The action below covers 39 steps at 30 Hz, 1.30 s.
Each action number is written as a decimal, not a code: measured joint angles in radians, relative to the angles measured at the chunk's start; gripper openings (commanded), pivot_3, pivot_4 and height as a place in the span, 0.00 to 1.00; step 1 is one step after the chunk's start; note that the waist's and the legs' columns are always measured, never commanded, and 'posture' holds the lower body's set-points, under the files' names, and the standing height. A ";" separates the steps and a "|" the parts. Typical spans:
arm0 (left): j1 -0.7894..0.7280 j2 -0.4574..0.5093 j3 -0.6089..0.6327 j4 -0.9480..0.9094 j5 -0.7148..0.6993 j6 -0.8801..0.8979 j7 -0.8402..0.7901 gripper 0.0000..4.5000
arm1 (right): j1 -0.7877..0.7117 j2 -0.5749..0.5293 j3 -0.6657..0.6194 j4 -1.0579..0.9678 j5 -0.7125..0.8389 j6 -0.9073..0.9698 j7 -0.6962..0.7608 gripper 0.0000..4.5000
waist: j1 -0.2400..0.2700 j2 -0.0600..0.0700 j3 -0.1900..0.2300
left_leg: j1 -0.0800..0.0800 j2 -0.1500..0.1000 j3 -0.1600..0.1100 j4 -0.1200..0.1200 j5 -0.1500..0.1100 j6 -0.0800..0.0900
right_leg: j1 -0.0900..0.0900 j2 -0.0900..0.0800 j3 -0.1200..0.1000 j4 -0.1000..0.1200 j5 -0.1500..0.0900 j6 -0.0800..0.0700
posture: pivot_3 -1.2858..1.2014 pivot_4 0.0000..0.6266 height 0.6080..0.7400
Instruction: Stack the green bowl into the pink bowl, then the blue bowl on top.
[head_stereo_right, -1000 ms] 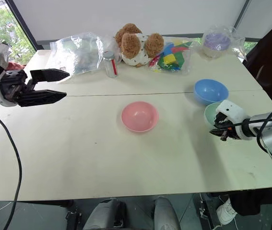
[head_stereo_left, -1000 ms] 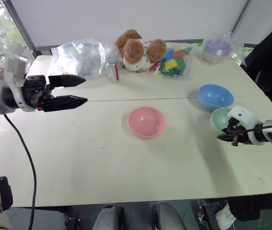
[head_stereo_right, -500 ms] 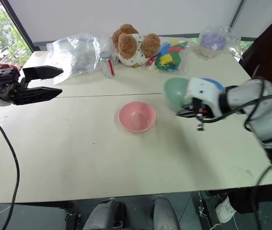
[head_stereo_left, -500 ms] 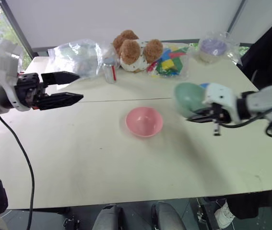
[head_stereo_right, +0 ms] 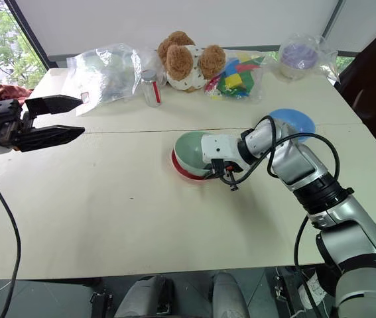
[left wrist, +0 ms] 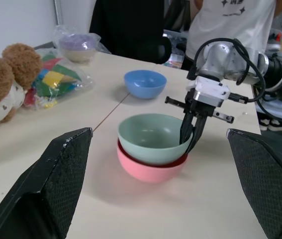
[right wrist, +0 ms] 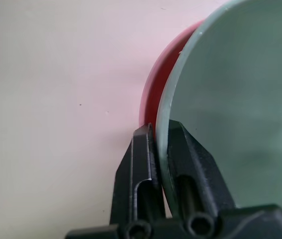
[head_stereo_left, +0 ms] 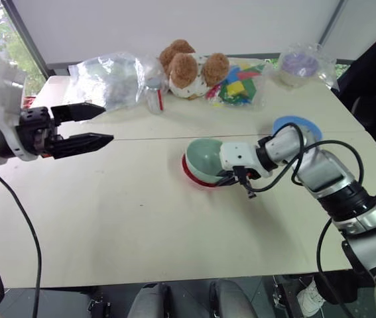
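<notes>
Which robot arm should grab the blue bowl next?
The right one, probably. The right gripper is at the green bowl tilted in the pink bowl, and the blue bowl sits on its side. The left gripper hovers open far across the table.

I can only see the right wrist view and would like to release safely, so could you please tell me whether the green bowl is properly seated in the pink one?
Observer: Not yet, the green bowl is still held tilted in the pink bowl, whose rim shows just beneath it.
Operator: Thank you. Where is the blue bowl?
Observer: The blue bowl stands empty on the table, farther back and to the robot's right of the stack, apart from it.
Operator: Is the left gripper anywhere near the stack?
Observer: No, the left gripper hangs open over the table's left side, well apart from the stack.
</notes>
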 measured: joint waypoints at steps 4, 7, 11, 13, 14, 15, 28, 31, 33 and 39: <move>0.007 0.004 0.003 -0.013 -0.012 0.000 0.020 1.00 | -0.026 0.023 -0.003 -0.033 0.008 0.021 0.017 0.81 | 0.001 0.000 0.000 | 0.000 0.000 0.000 0.000 0.000 0.000 | 0.000 -0.001 0.000 0.000 0.000 0.000 | 0.52 0.24 1.00; 0.007 0.004 0.003 -0.013 -0.017 -0.001 0.029 1.00 | -0.053 0.030 -0.034 -0.044 0.029 0.066 0.009 0.99 | 0.001 0.000 0.000 | 0.000 0.000 0.000 0.000 0.000 0.000 | 0.000 -0.001 0.000 0.000 0.000 0.000 | 0.52 0.24 1.00; 0.000 0.003 -0.006 -0.011 -0.018 -0.007 0.029 1.00 | -0.123 -0.002 -0.138 -0.011 0.040 0.112 -0.051 0.99 | 0.005 0.000 0.000 | 0.000 0.000 -0.001 0.000 0.000 0.000 | 0.000 -0.002 0.000 0.000 0.000 0.000 | 0.52 0.24 1.00; -0.004 0.002 -0.009 -0.002 -0.017 -0.019 0.029 1.00 | -0.131 -0.060 -0.187 0.055 0.024 0.110 -0.082 0.99 | 0.009 -0.001 0.000 | 0.000 -0.001 -0.001 0.000 0.000 0.000 | 0.001 -0.003 0.000 -0.001 0.000 0.000 | 0.52 0.24 1.00; -0.007 0.001 -0.011 0.003 -0.016 -0.023 0.028 1.00 | -0.128 -0.092 -0.199 0.097 0.005 0.102 -0.098 0.99 | 0.008 -0.001 0.000 | 0.000 -0.001 -0.001 0.000 0.000 0.000 | 0.001 -0.003 0.000 -0.001 0.000 0.000 | 0.52 0.24 1.00; -0.009 0.000 -0.014 0.006 -0.015 -0.024 0.027 1.00 | -0.125 -0.111 -0.202 0.126 -0.013 0.095 -0.110 0.99 | 0.007 -0.001 0.000 | 0.000 -0.001 0.000 0.000 0.000 0.000 | 0.001 -0.004 0.000 -0.001 0.000 0.000 | 0.52 0.24 1.00; -0.051 -0.013 -0.085 0.045 0.015 -0.070 0.008 1.00 | -0.133 -0.053 -0.103 0.819 -0.346 -0.116 -0.461 0.99 | -0.031 0.001 0.000 | 0.002 0.001 0.003 -0.002 0.001 -0.001 | -0.001 0.000 0.001 0.000 0.000 0.000 | 0.52 0.24 1.00; -0.050 -0.011 -0.085 0.048 0.022 -0.073 0.009 1.00 | -0.198 -0.007 -0.108 0.956 -0.359 -0.137 -0.507 0.79 | -0.031 0.000 0.000 | 0.002 0.001 0.003 -0.002 0.001 -0.002 | 0.000 0.000 0.001 0.000 0.000 0.000 | 0.52 0.24 1.00; -0.050 -0.009 -0.085 0.049 0.023 -0.074 0.009 1.00 | -0.217 0.016 -0.111 1.000 -0.361 -0.151 -0.517 0.57 | -0.030 0.000 0.000 | 0.002 0.001 0.003 -0.002 0.001 -0.002 | 0.000 0.000 0.001 0.000 0.000 0.000 | 0.52 0.24 1.00; -0.045 -0.003 -0.083 0.052 0.024 -0.082 0.011 1.00 | -0.267 0.040 -0.121 1.077 -0.364 -0.193 -0.539 0.02 | -0.027 0.001 0.000 | 0.001 0.001 0.002 -0.002 0.001 -0.002 | 0.000 -0.001 0.001 0.000 0.000 0.000 | 0.52 0.24 1.00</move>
